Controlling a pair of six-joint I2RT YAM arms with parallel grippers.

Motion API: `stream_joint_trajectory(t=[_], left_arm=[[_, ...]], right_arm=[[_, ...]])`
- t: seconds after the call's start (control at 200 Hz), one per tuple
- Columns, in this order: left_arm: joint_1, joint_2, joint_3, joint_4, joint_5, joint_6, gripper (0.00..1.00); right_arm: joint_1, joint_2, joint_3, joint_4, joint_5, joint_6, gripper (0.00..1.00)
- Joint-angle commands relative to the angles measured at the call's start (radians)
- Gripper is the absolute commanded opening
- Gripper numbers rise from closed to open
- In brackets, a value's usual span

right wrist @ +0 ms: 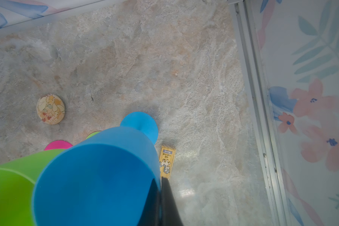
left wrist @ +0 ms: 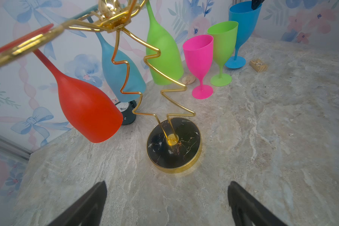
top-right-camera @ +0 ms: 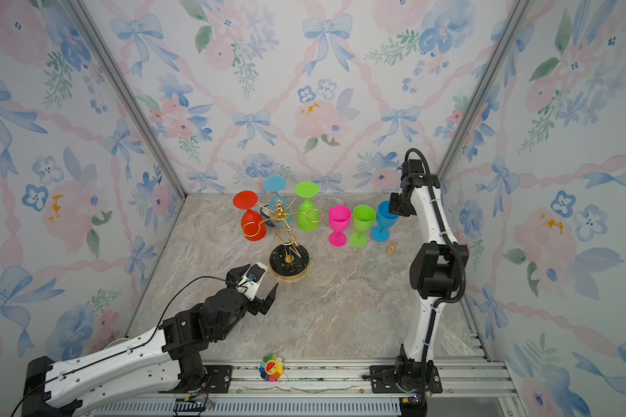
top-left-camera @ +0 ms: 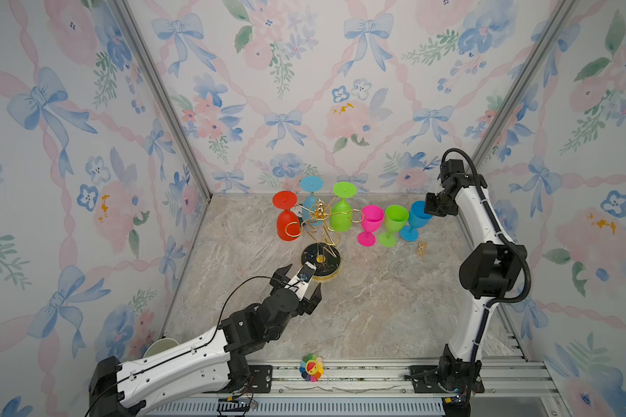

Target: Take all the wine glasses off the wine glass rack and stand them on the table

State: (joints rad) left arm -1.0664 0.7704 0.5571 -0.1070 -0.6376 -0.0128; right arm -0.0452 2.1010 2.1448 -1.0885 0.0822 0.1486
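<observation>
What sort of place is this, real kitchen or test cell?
Likely a staged robot test booth: floral wallpaper panels in aluminium framing, left arm and right arm bolted to a slotted rail, marble-look tabletop.

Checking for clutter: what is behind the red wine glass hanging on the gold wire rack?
A small dark round clock stands there; the red wine glass hides part of it in the left wrist view.

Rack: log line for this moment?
on rack: red glass, teal glass, green glass | left tool: open, by base | right tool: shut on blue glass rim
</observation>
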Motion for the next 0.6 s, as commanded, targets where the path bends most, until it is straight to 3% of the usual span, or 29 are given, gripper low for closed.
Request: stream_joint_trajectory(t=[0.0,0.595], left_arm=[[0.007,-0.008,-0.001,-0.006,0.007,-0.023,0.98],[0.006,-0.011,-0.001,-0.008,0.012,-0.023,0.98]], right_arm=[[-0.002,0.024,-0.001,-0.019,-0.001,0.011,0.00],[-0.001,0.026,-0.033,-0.016,0.001,0.010,0.00]])
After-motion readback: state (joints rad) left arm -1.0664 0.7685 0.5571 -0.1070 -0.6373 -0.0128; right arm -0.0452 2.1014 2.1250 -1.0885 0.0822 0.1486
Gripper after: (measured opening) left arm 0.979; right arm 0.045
